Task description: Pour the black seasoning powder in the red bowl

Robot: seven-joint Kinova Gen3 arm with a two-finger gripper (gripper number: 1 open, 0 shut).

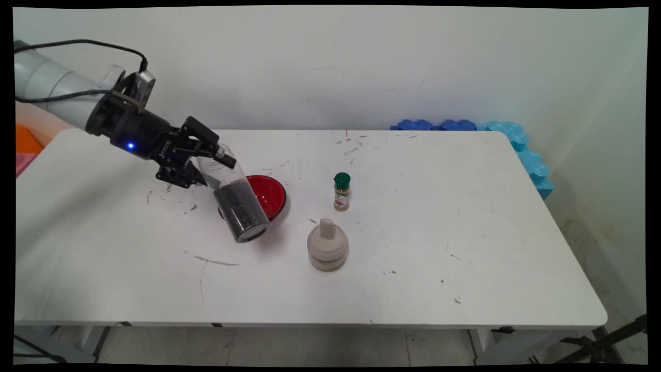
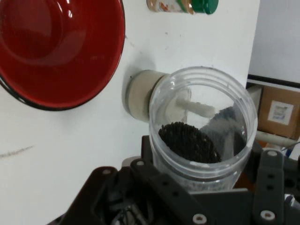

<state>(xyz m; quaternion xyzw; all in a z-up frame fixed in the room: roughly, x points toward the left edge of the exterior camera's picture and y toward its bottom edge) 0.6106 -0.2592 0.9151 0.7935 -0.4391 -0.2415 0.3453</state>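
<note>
- The gripper pinches a clear jar of dark grains near its open top, held tilted above the red bowl.
- The grains could spill on the surface if the tilt grows.
- A spice bottle and a beige container stand near.

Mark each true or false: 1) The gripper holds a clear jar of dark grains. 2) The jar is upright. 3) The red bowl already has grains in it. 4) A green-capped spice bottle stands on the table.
1) True: the gripper is shut on the clear jar of dark grains.
2) False: it is tilted.
3) False: the red bowl looks empty.
4) True: the spice bottle stands beyond the beige lidded container.
</note>
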